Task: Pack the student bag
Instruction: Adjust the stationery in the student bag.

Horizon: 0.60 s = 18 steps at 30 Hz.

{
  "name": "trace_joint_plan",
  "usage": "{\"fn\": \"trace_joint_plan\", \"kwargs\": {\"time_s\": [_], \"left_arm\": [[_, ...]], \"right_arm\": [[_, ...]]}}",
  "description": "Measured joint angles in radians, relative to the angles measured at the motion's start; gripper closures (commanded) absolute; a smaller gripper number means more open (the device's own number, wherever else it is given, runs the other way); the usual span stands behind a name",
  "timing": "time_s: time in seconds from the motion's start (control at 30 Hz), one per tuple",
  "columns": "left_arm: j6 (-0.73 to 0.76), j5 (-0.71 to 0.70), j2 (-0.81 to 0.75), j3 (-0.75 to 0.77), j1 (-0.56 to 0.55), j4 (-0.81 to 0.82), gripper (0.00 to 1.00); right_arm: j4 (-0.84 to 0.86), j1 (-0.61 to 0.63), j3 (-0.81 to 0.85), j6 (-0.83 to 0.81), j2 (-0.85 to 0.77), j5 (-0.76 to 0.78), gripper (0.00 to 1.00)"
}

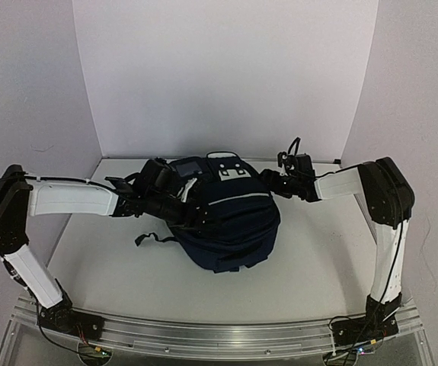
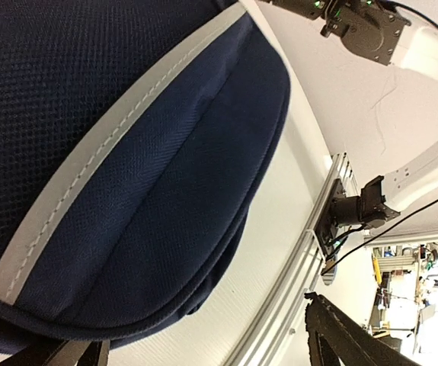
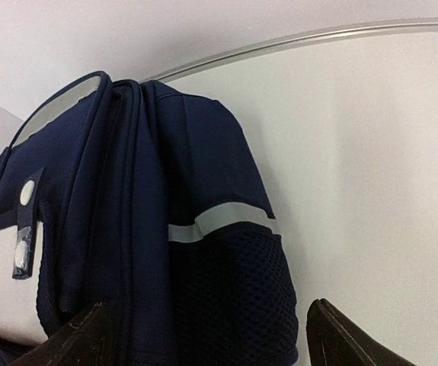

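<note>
White walls [image 1: 226,76] box in a pale bench [image 1: 119,282]. I've got the student bag [image 1: 234,221] lying mid-bench, toward twelve o'clock: navy fabric, thin white stripes, white patch [image 1: 230,171] at its far end. Left claw [image 2: 203,319] is in at the bag's nine o'clock, spread wide. Right claw [image 3: 207,305] is at two o'clock, spread too. Only my right wrist view shows the mesh side pocket [image 3: 226,267], while the left wrist catches the stripe's stitching.
</note>
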Motion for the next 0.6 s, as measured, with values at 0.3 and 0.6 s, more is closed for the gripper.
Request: {"fn": "trace_joint_plan", "kwargs": {"time_s": [0.3, 0.6], "left_arm": [[0.007, -0.078, -0.246, -0.024, 0.160, -0.160, 0.10], [0.073, -0.074, -0.234, -0.080, 0.214, -0.175, 0.11]], "right_arm": [[-0.189, 0.029, -0.071, -0.097, -0.227, 0.080, 0.06], [-0.269, 0.050, -0.190, 0.016, -0.480, -0.020, 0.16]]}}
